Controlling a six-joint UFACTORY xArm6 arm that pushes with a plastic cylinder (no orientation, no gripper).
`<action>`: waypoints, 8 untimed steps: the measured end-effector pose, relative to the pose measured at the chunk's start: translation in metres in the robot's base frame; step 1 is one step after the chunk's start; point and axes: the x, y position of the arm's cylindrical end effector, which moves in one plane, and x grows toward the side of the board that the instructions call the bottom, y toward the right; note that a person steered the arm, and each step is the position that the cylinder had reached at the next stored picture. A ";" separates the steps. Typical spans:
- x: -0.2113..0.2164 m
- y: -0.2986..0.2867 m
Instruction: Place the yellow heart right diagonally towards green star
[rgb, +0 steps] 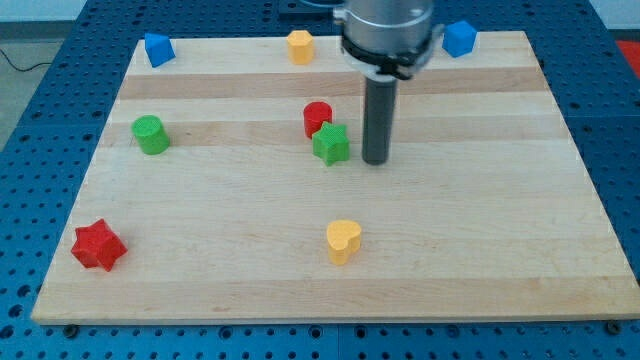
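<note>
My tip (376, 160) is resting on the table (480, 250) a little above its middle, toward the top edge; this tool is a plain straight rod with nothing to open or close, and it is holding nothing. The green star (331, 144) is sitting just beside the tip on the view's left, apart from it, and the red cylinder (317, 117) is touching the star's upper left side. The yellow heart (343, 241) is lying well below them, toward the bottom edge and near the middle of its length, standing clear of the tip. A green cylinder (151, 134) is sitting near the left edge, and a red star (98, 246) is lying by the bottom left corner. Along the top edge, a blue block (158, 49) is sitting near the top left corner, a yellow block (300, 46) near the middle, and another blue block (458, 38) toward the top right corner.
</note>
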 end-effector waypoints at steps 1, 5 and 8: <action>0.016 -0.003; 0.043 -0.085; 0.112 -0.151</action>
